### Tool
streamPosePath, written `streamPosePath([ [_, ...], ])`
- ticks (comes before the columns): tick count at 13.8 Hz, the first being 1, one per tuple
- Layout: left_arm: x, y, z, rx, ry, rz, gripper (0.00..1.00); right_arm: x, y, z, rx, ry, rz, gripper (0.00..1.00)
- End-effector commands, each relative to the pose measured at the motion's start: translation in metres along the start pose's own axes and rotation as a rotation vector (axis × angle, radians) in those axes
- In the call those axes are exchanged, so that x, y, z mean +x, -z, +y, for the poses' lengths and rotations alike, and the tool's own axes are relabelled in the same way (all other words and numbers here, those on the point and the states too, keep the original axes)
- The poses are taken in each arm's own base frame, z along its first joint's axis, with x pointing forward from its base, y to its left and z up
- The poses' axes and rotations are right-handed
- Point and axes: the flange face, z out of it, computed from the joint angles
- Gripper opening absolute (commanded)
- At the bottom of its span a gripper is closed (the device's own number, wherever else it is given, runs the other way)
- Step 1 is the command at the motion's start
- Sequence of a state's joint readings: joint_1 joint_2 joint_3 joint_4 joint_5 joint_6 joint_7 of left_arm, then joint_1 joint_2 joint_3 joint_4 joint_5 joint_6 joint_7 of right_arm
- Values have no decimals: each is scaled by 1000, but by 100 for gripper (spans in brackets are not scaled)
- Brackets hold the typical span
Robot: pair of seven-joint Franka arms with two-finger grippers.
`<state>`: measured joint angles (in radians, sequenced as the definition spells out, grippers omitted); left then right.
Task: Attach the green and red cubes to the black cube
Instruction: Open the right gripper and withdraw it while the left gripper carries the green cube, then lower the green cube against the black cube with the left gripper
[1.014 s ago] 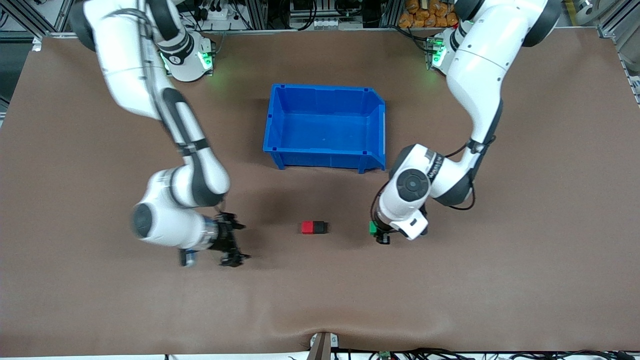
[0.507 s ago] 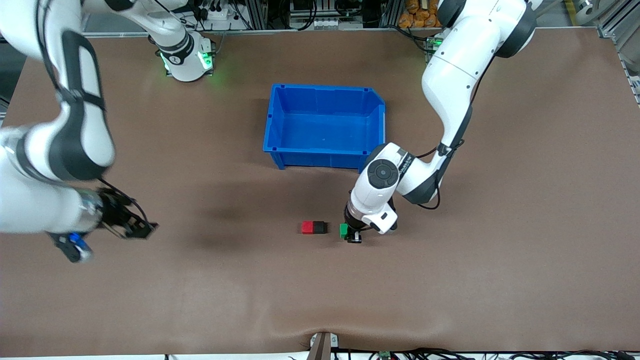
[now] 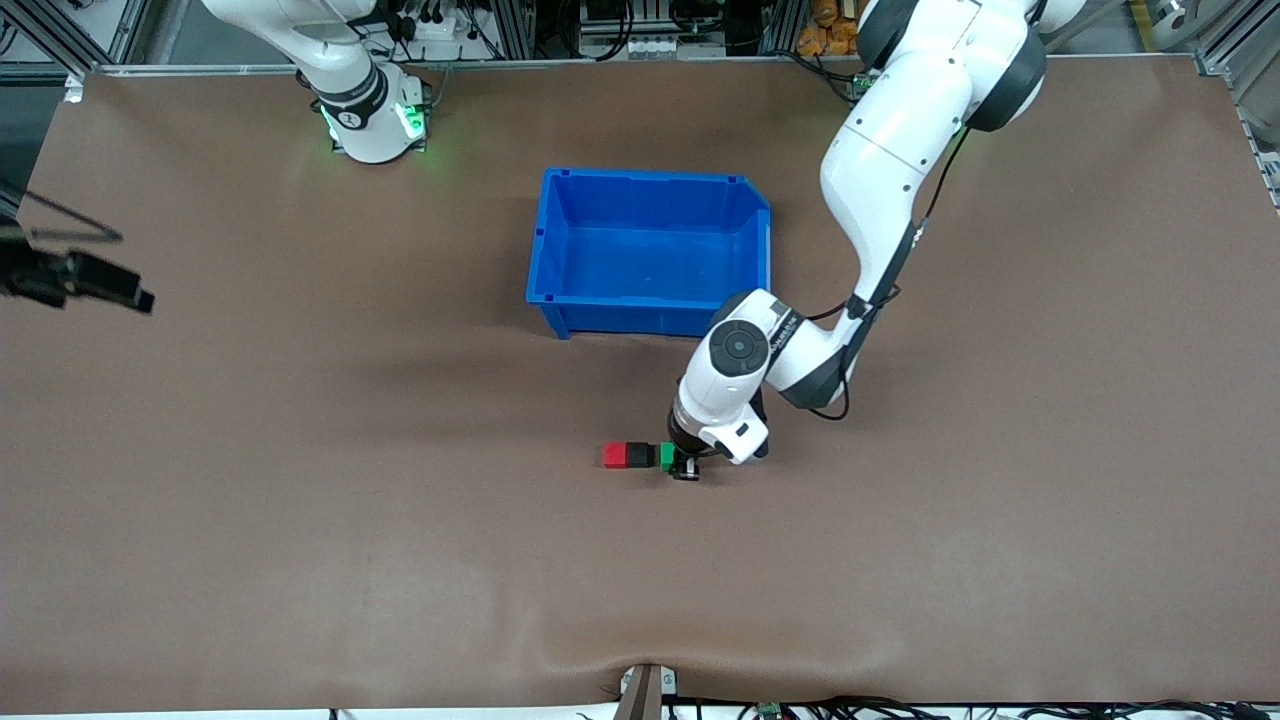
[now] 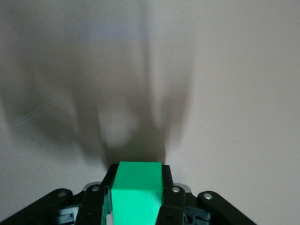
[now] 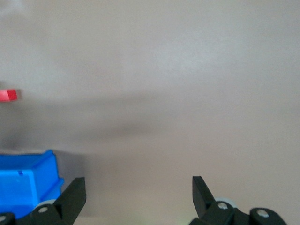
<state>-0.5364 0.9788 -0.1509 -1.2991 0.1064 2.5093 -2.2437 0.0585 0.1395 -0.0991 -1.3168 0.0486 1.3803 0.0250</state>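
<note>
Left gripper point(image 3: 684, 468) clamps the green cube point(image 3: 667, 456) just short of the black cube point(image 3: 641, 456) (red cube point(image 3: 614, 456) joined), nearer the camera than the bin point(image 3: 650, 252).

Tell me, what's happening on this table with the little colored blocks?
The left gripper is shut on a green cube and is bringing it toward the black cube, which already has the red cube on its opposite face. They sit nearer the front camera than the blue bin. The right gripper is open, pulled away toward its own end of the table.
</note>
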Motion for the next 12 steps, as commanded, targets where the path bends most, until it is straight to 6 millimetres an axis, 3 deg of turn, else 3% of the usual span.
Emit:
streamPosePath([
  [1,-7,-13,-5,-3,-1,9,0,-45,-9,5,-22,35,-15,100],
  [4,-11,-10,-5,-11,-5,2,0,-50,-9,8,-24,32,-17,100],
  [8,-18,-17,-15,-4,-23,4,0,-49,41,11,-41,13,79,100],
  [12,-21,-16,-16,-6,-29,2,0,-50,38,9,-25,27,68,100],
])
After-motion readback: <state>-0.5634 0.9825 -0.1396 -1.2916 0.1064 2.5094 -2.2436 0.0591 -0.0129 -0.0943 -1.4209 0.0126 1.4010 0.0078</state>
